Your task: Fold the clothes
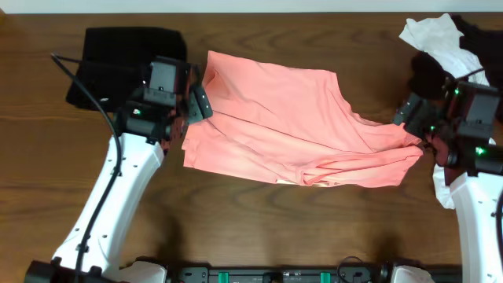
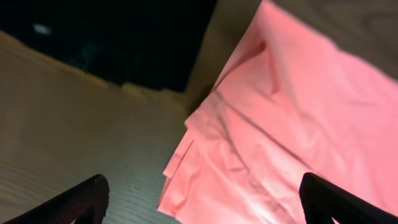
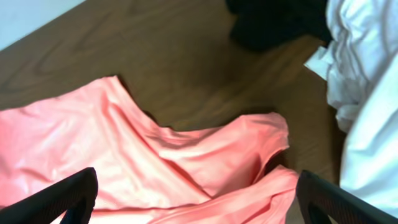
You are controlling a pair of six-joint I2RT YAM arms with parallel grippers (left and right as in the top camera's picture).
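**Pink shirt lies doubled mid-desk, both grippers spread and empty**

The wooden desk (image 1: 259, 212) carries everything. It is bare along its near edge, which leaves working room for the fold.

The pink T-shirt (image 1: 291, 126) is the largest piece. It lies across the middle of the desk, towards the far edge, and runs from one arm to the other. On the left its edges sit stacked in layers, so it looks to have been doubled over once. On the right it bunches into loose ridges, with a sleeve curling out. That end will probably need flattening before another fold.

In the far right corner sits a heap of unsorted clothes, a crumpled white garment (image 1: 432, 39) and a black garment (image 1: 479, 35). They seem parked there to wait their turn, out of the folding area.

In the far left corner lies a black folded rectangle (image 1: 118, 59). It is neat and flat and is likely the finished stack. It comes close to the shirt's left end without lying on it.

The left gripper (image 1: 195, 102) hovers over the shirt's layered left edge. Its fingers are spread wide and grip nothing.

The right gripper (image 1: 415, 126) sits at the bunched right end. It too is fully spread, and no cloth is pinched between its fingers. Each gripper stands at one end of the shirt, well placed to take hold for the next fold.
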